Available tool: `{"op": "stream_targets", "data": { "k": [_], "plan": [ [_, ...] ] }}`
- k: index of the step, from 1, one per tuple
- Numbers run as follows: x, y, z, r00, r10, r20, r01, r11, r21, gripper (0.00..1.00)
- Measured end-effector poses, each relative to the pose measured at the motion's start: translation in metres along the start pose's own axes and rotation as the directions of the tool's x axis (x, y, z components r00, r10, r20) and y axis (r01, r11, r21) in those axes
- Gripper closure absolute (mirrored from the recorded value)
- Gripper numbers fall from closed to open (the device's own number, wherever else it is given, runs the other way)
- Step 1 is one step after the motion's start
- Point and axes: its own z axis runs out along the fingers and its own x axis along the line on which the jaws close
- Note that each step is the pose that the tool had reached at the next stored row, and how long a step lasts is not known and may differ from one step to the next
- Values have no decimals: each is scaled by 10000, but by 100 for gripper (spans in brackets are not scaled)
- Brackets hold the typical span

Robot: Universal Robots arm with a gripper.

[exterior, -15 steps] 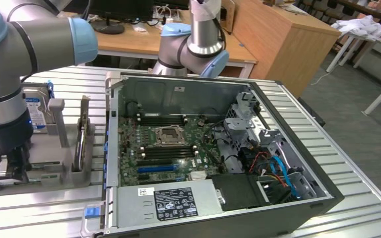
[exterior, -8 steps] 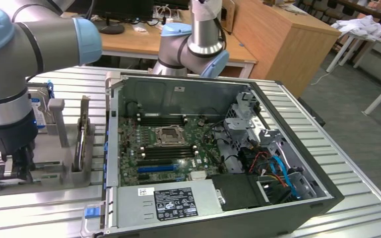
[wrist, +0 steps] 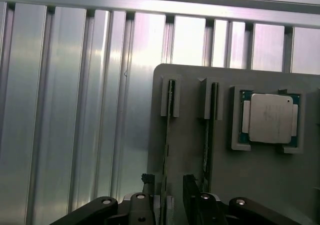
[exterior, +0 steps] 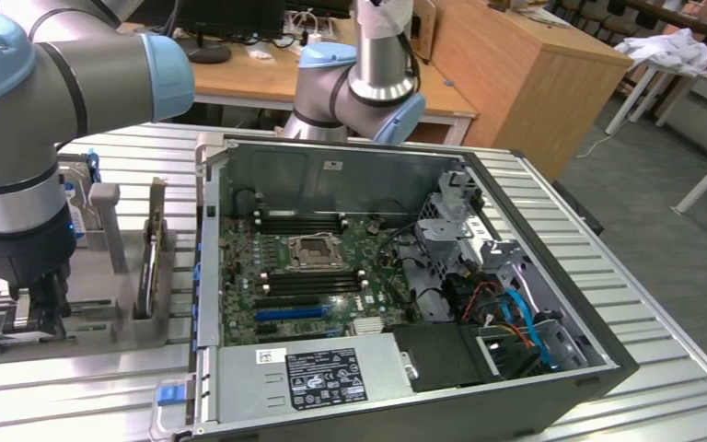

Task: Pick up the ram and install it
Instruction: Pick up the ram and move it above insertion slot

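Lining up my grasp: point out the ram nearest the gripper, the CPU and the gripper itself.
ram (wrist: 171, 100): wrist view, its exposed edge.
CPU (wrist: 270, 117): wrist view, silver lid.
gripper (wrist: 167, 185): wrist view, midway between fingertips.

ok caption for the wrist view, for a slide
Open hand straddling a ram stick standing on edge in the grey holder, with a second stick and a processor chip alongside

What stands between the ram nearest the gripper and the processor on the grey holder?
In the wrist view, a second stick stands between the ram and the processor.

A ribbed metal table (exterior: 661, 304) bears an open computer case (exterior: 317, 166) and a grey tray (wrist: 260, 185).
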Motion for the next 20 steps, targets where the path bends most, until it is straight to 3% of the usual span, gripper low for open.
{"op": "stream_targets", "data": {
  "k": [20],
  "plan": [
    [56,3,0,10000,-2,0,2,10000,0,64]
  ]
}}
